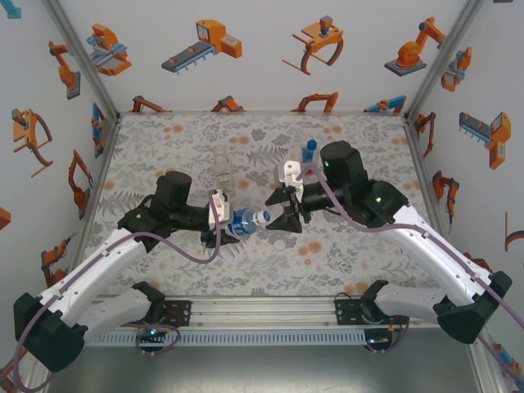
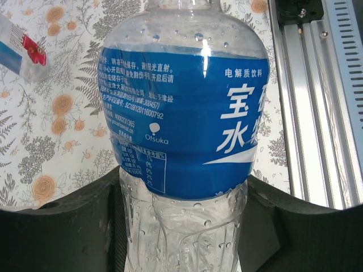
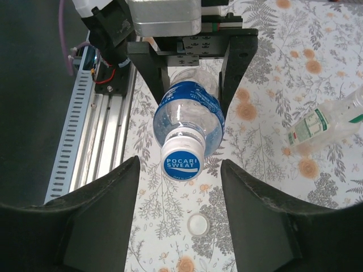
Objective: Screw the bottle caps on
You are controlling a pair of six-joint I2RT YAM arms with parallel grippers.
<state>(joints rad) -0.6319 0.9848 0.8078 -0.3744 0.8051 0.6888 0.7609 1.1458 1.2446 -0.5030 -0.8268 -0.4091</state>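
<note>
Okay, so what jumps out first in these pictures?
The blue-labelled bottle, held sideways above the table in the left gripper, its blue cap aimed at the right gripper. That gripper's jaws stand open facing the cap, not touching it. A loose white cap lies on the table below.

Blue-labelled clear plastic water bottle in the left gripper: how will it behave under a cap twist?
No liquid shows in the blue-labelled clear plastic water bottle, so probably light. Droplets on its wall suggest it may slip in the left gripper. Thin ribbed wall would likely dent if squeezed.
</note>
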